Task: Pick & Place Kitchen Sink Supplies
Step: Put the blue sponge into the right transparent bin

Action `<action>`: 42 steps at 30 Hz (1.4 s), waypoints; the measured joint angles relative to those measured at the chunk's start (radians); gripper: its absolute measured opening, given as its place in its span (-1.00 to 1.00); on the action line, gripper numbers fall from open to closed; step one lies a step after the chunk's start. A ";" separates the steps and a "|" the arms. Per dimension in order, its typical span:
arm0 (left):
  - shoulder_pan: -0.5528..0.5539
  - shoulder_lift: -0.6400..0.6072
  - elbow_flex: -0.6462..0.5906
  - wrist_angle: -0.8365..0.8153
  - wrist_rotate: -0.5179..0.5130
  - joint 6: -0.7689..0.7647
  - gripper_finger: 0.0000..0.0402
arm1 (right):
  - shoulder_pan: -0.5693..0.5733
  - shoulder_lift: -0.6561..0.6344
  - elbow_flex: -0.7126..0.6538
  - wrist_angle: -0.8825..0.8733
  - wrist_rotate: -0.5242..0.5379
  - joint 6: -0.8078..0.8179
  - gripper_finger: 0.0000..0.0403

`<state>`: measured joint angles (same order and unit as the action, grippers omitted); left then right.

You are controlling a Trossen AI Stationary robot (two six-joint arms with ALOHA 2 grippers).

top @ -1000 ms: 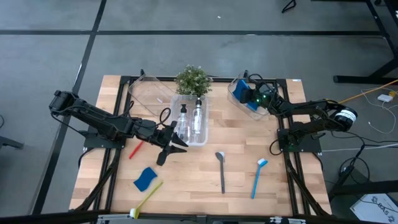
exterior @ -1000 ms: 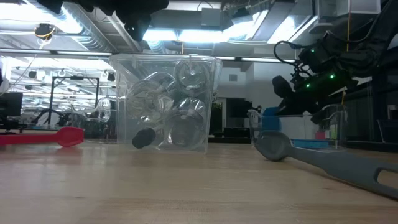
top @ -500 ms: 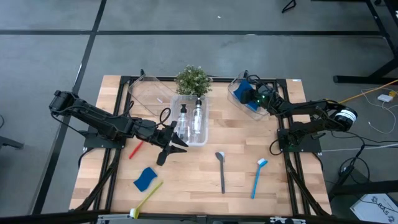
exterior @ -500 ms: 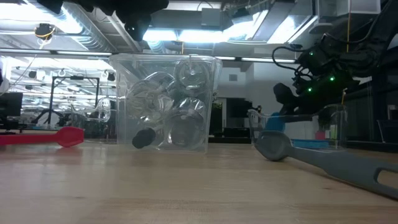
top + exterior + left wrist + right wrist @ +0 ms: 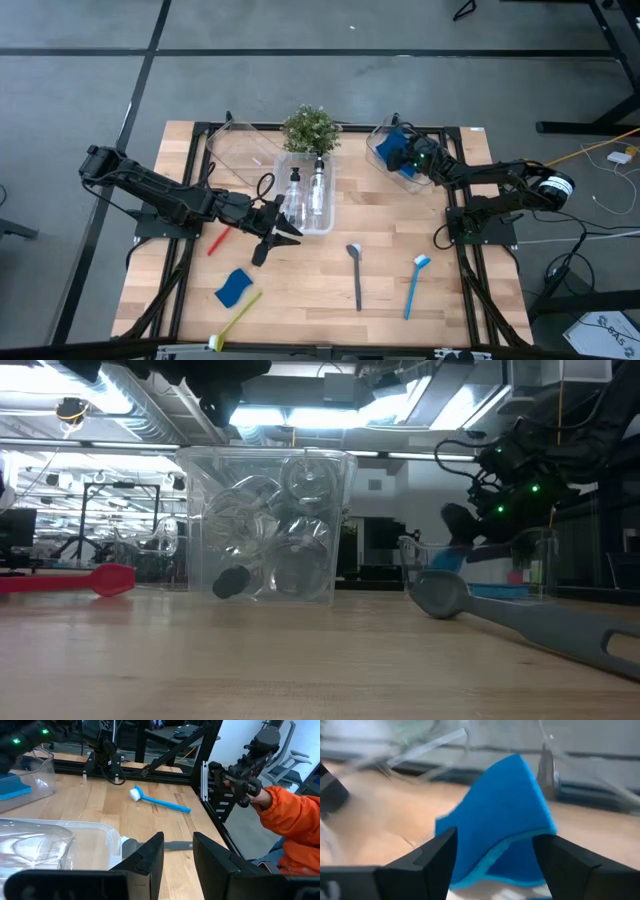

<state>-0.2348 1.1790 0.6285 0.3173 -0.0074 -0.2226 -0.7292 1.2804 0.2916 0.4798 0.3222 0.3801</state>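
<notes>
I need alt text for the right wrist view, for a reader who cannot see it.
A blue sponge fills the middle of the view, between the right gripper's two open dark fingers, inside a clear bin on a wooden table.

Clear bin [image 5: 265, 525] with pump bottles [image 5: 290, 555], red brush [image 5: 70, 580] beside, grey brush [image 5: 520, 620] nearest camera

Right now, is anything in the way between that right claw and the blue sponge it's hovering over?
Nothing visible. The right gripper stands open at the clear bin, and the blue sponge lies directly ahead between its fingers.
</notes>
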 joint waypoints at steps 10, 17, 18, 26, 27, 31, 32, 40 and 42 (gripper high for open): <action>0.000 0.000 0.000 0.000 0.000 -0.008 -0.51 | 0.000 0.000 0.240 -0.524 -0.020 0.001 0.23; 0.000 0.000 0.000 0.000 0.006 -0.026 -0.51 | 0.000 0.000 0.455 -0.941 -0.087 0.034 0.23; 0.000 0.000 0.000 0.000 0.007 -0.026 -0.51 | 0.000 0.000 0.475 -0.980 -0.087 0.031 0.23; 0.000 0.000 0.000 0.000 0.008 -0.030 -0.51 | 0.000 0.000 0.515 -1.037 -0.158 0.005 0.23; 0.000 0.000 0.000 0.000 0.008 -0.030 -0.51 | 0.000 0.000 0.515 -1.035 -0.186 0.005 0.23; 0.000 -0.004 0.000 -0.006 0.043 -0.029 -0.51 | 0.023 -0.001 0.516 -1.022 -0.277 -0.028 0.23; 0.000 -0.010 0.000 -0.010 0.058 -0.029 -0.51 | 0.036 -0.006 0.516 -1.020 -0.280 -0.032 0.23; -0.012 -0.086 0.000 -0.037 0.074 -0.029 -0.52 | 0.172 -0.116 0.516 -0.979 -0.258 -0.041 0.23; -0.019 -0.098 0.000 -0.050 0.070 -0.029 -0.52 | 0.207 -0.152 0.516 -0.972 -0.255 -0.034 0.23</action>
<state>-0.2537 1.0809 0.6285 0.2673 0.0628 -0.2516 -0.5224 1.1286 0.8074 -0.4922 0.0675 0.3460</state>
